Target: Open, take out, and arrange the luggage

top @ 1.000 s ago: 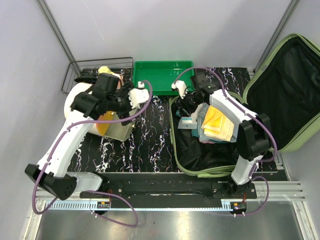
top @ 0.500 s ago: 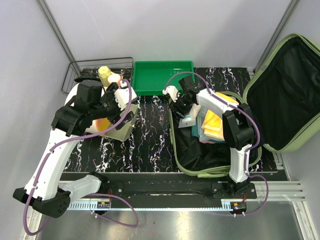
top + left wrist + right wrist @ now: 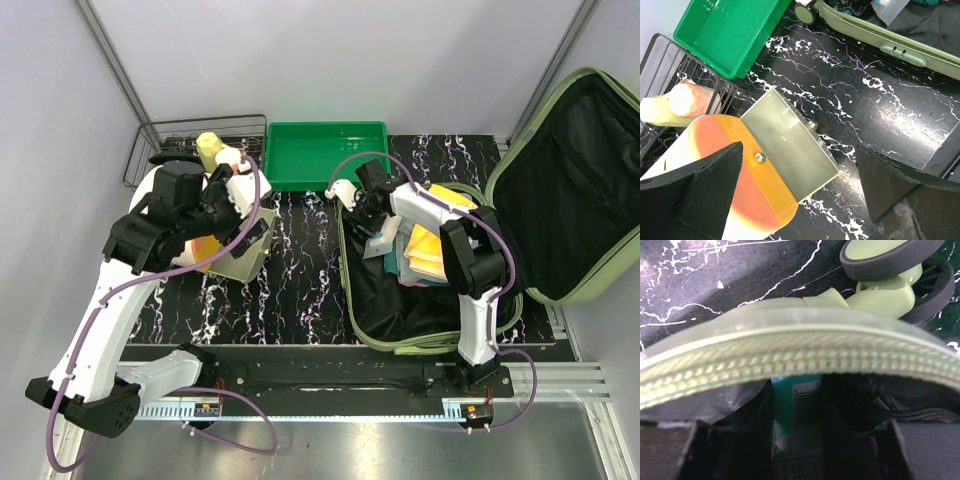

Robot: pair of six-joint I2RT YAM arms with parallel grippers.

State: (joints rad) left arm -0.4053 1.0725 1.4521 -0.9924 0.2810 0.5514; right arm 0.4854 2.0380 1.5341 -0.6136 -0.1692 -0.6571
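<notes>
Right claw straddles a teal packet behind the luggage rim, grip unclear, seen only by wrist camera; overhead, luggage lies open at right, left claw spread above a pale box.

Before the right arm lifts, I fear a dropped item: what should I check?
1. The luggage open, its lid laid back: ok.
2. The teal packet between the fingers of the right claw: ok.
3. That claw clamped firmly on it: cannot tell.
4. The zip rim clear of the packet's way out: not ok, it runs close alongside.
5. The left claw open, empty, away from the luggage: ok.
</notes>
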